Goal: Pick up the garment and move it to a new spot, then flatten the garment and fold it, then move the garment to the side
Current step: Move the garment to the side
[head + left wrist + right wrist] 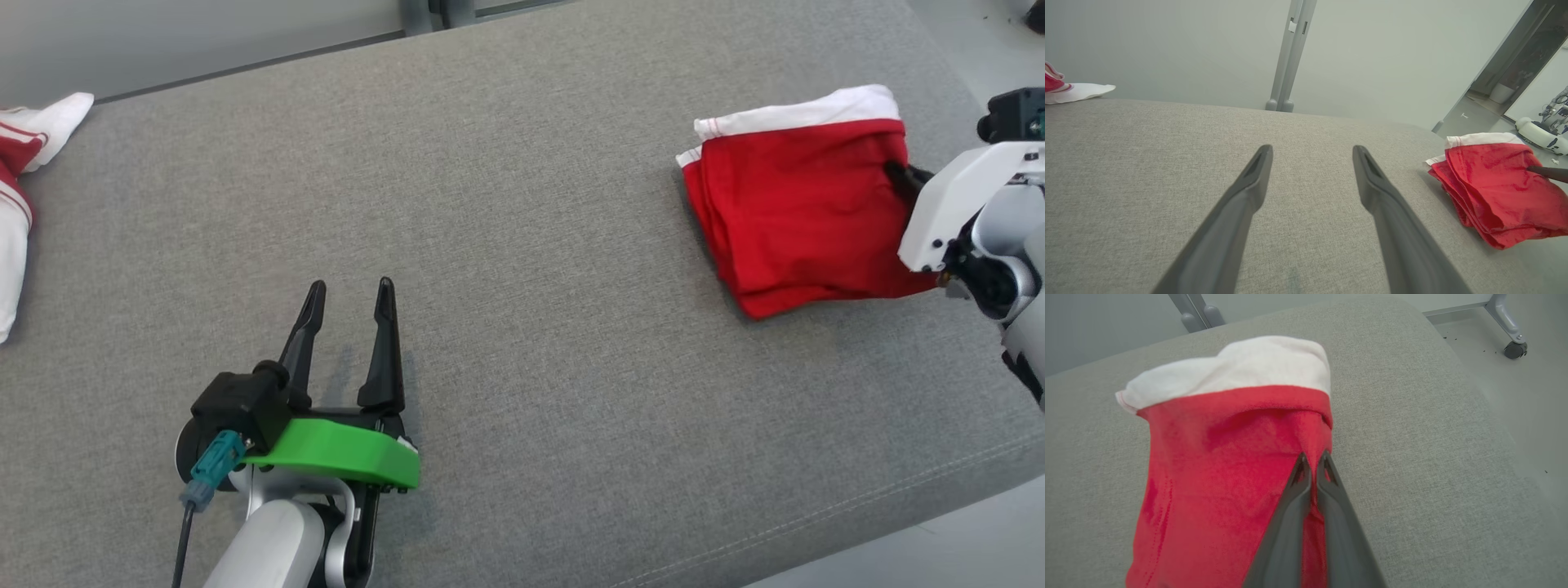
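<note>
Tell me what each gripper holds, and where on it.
Right gripper is shut on the folded red garment, pinching the edge nearest that arm; left gripper is open, holding nothing.

We look down from the head on the grey cushion (522,163) and low along it from both wrists, all sharing the red garment (800,204), at three o'clock overhead.

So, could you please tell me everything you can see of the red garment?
The garment is soft red cloth with a white band along its far edge, folded into a layered, roughly square stack. It lies flat near the right end of the grey cushion. The right gripper, shut, pinches its right edge; nothing else touches it.
</note>
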